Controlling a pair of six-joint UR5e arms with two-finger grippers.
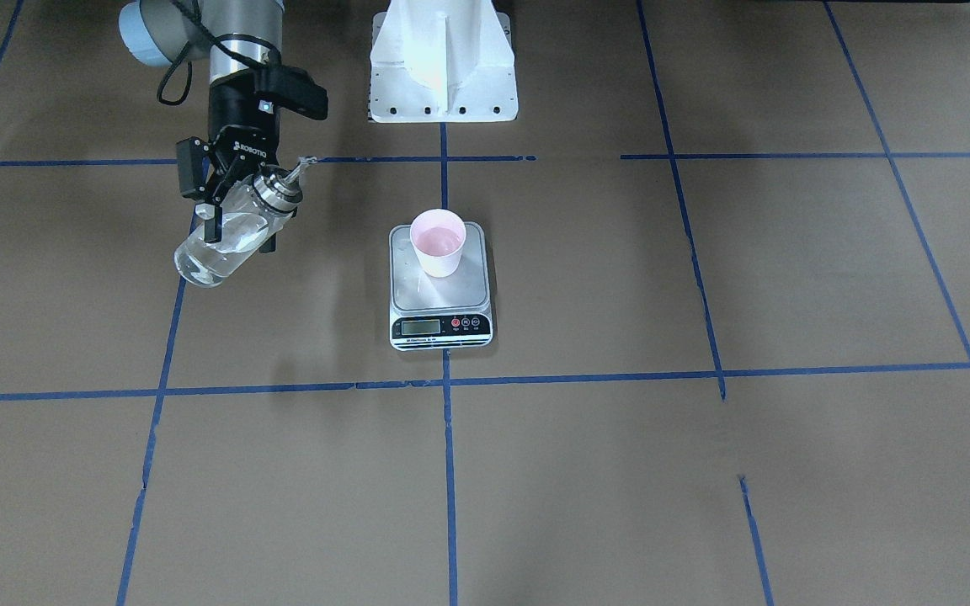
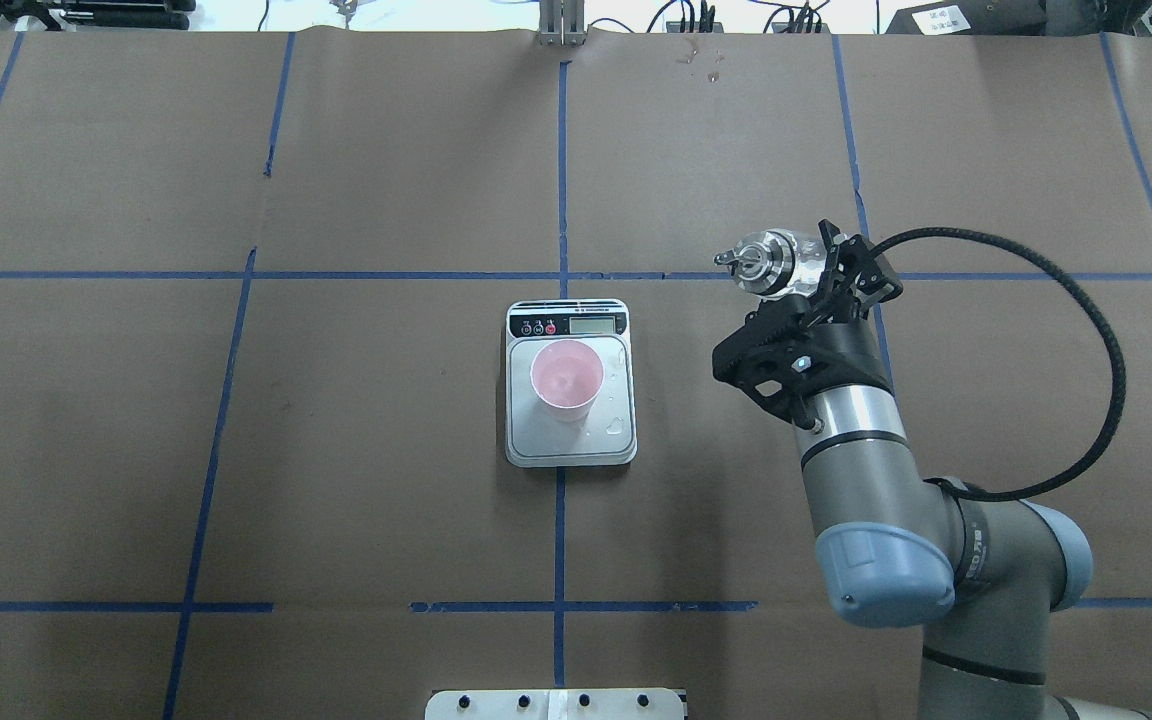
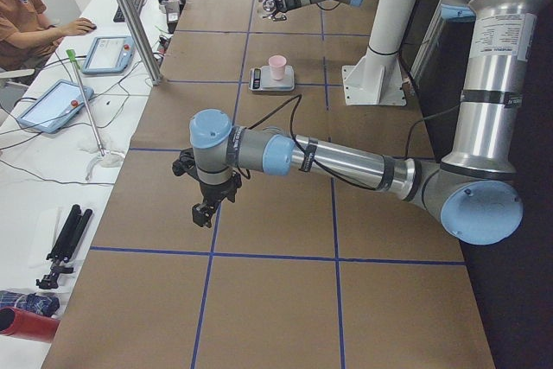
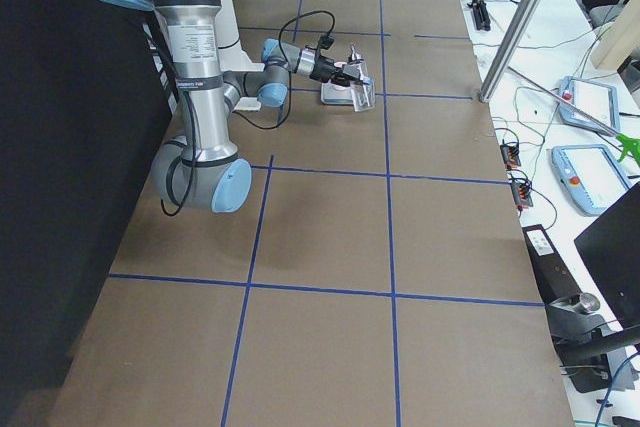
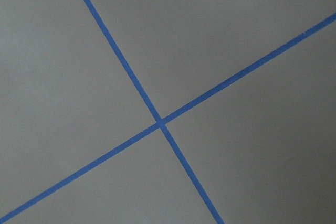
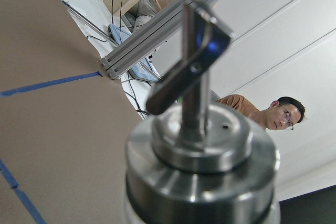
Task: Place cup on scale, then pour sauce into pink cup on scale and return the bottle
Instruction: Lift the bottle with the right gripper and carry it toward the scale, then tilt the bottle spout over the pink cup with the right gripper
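On the scale (image 1: 441, 295) stands the cup (image 1: 438, 242), upright, near the platform's middle. Well to one side of the scale, clear of the table, the right gripper (image 1: 239, 234) is clamped around the body of the bottle (image 1: 203, 261), which is tilted with its spout end nearer the scale; sauce (image 1: 197, 268) shows inside. The pour is still to come. The return would then call for righting the bottle before lowering it. The left gripper (image 3: 204, 212) hangs far from the scale; its jaws cannot be judged.

bottle (image 6: 202, 182) cap fills foreground (blurred), spout upward | table (image 6: 63, 145), blue tape (image 6: 47, 84) left | person (image 6: 239, 103) behind, right
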